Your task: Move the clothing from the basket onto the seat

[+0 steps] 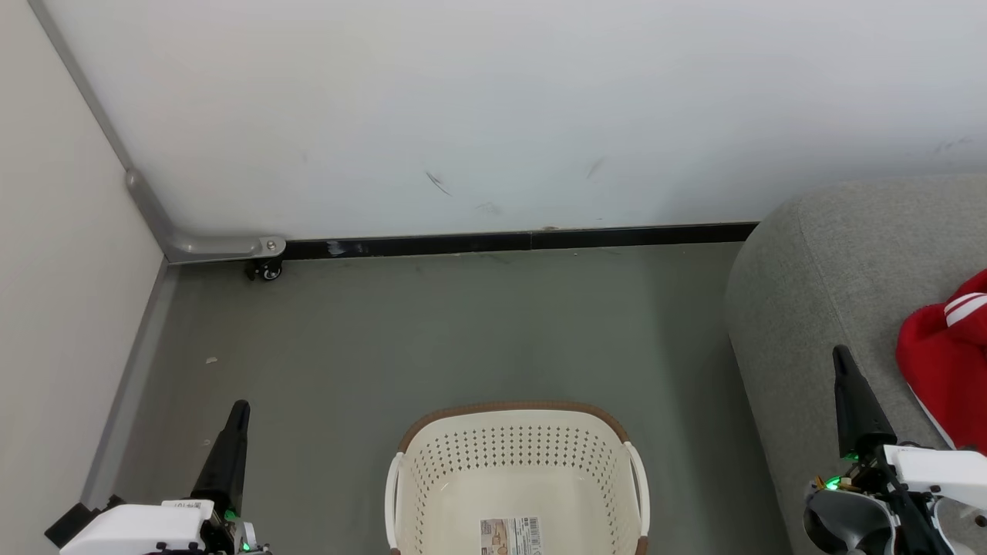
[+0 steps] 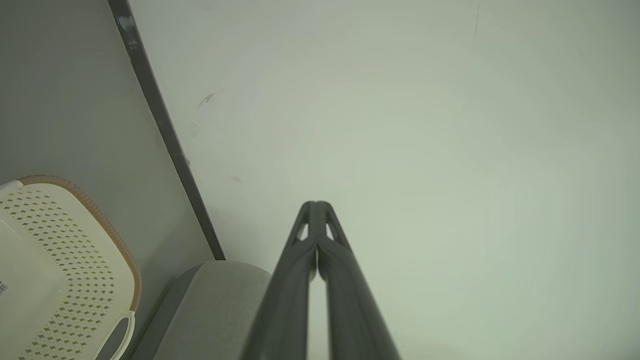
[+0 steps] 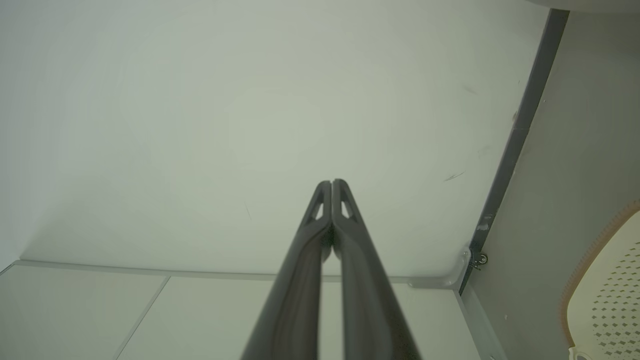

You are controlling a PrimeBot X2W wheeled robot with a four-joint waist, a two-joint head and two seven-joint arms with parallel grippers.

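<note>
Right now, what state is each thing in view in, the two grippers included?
basket: upright, nothing in the part that shows but a barcode sticker.
seat: to the basket's right, partly loaded.
clothing: crumpled on the seat, outside the basket.
left gripper: fingers shut together, holding nothing.
right gripper: fingers shut together, holding nothing.

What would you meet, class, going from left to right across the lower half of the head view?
First the left gripper, then the basket, then the right gripper, then the red clothing.
</note>
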